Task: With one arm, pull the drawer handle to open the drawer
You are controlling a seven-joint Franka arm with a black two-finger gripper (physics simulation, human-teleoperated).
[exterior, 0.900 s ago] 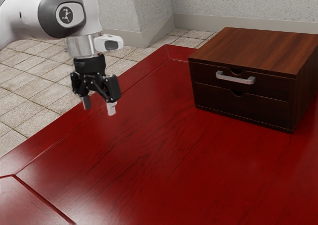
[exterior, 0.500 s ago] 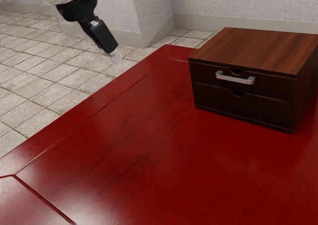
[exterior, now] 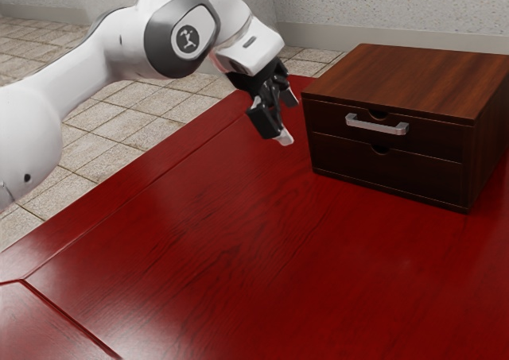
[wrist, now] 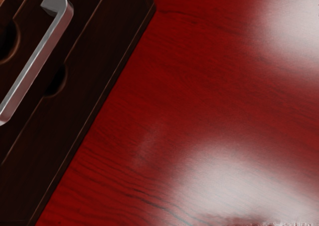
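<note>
A dark wooden cabinet (exterior: 413, 82) with two drawers stands on the red table at the exterior view's right. The upper drawer (exterior: 382, 129) carries a silver bar handle (exterior: 377, 124), and its front sits flush with the cabinet. My gripper (exterior: 288, 121) hangs just off the cabinet's front left corner, tilted toward it, open and holding nothing. It is a short way to the left of the handle and does not touch it. In the wrist view the handle (wrist: 35, 61) runs slantwise across the dark drawer front (wrist: 75, 116), off to one side of my hand.
The glossy red table (exterior: 238, 241) stretches wide in front of the cabinet. The lower drawer (exterior: 386, 169) has only a finger notch. A tiled floor (exterior: 71, 129) and a grey wall lie beyond the table's left edge.
My arm has swung from above the floor at the upper left across to the cabinet's front left corner. The gripper now tilts toward the drawers. The cabinet has not moved.
</note>
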